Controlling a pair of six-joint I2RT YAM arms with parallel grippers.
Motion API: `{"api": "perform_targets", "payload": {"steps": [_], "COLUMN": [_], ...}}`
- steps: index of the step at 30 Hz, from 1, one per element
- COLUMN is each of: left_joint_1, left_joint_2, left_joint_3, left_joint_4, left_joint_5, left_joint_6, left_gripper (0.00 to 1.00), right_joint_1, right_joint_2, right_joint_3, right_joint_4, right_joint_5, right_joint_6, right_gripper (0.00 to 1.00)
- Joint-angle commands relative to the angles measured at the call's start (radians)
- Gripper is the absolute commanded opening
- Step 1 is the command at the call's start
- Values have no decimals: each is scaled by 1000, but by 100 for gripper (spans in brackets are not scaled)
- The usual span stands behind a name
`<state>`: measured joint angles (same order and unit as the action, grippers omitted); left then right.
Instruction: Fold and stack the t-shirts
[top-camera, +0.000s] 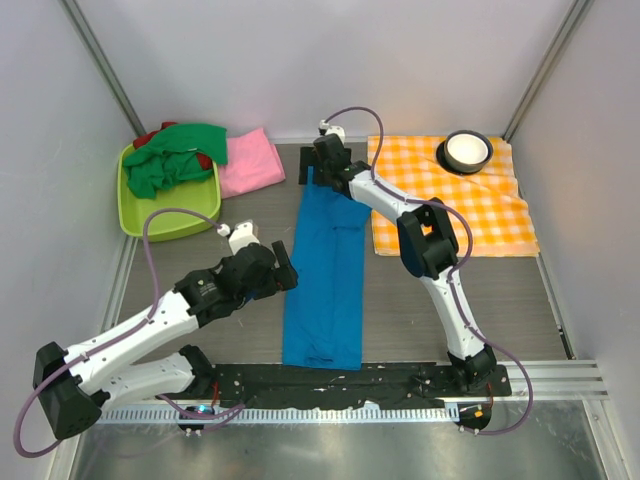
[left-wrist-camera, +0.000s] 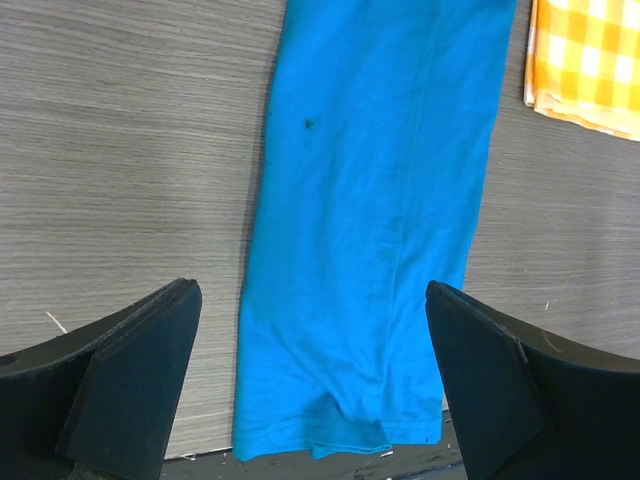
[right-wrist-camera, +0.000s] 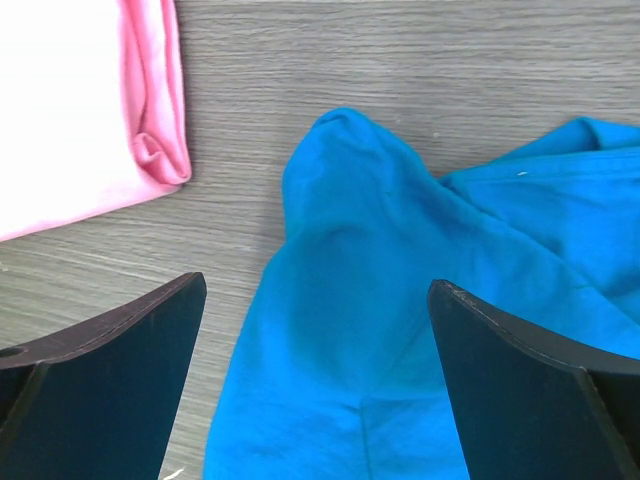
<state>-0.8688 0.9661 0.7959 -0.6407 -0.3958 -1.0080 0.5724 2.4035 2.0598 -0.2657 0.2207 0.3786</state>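
Blue tee (top-camera: 325, 280): long soft strip, creased.

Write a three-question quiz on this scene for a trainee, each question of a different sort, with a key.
1. True or false: the pink tee lies in the bin.
2. The blue tee lies: A in the bin; B flat on the table; C held in a gripper.
3. Fill in: the left gripper and the right gripper are both ____.

Key: 1 false, it lies beside the bin; 2 B; 3 open.
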Motion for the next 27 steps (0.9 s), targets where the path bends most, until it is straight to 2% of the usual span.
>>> {"api": "perform_targets", "payload": {"steps": [1, 11, 15, 21, 27], "left_joint_1": [8, 22, 28, 36, 37], "left_joint_2": [5, -7, -4, 8, 14], "left_joint_3": [3, -4, -20, -32, -43], "left_joint_4": [41, 41, 53, 68, 104], "left_joint_5": [0, 3, 14, 37, 69], "left_joint_6": [19, 23, 23, 25, 20], "left_gripper": [100, 100, 100, 100, 100], "right_joint_1": [4, 3, 3, 4, -8], "right_joint_2": [23, 126, 169, 206, 275], "right_joint_3": [60, 138, 122, 89, 145], "right_joint_4": [34, 88, 219, 419, 503], "right_joint_5": [-104, -188, -288, -359, -402], "right_joint_6": [63, 114, 167, 236, 269], "right_gripper": [100, 100, 100, 100, 100]}}
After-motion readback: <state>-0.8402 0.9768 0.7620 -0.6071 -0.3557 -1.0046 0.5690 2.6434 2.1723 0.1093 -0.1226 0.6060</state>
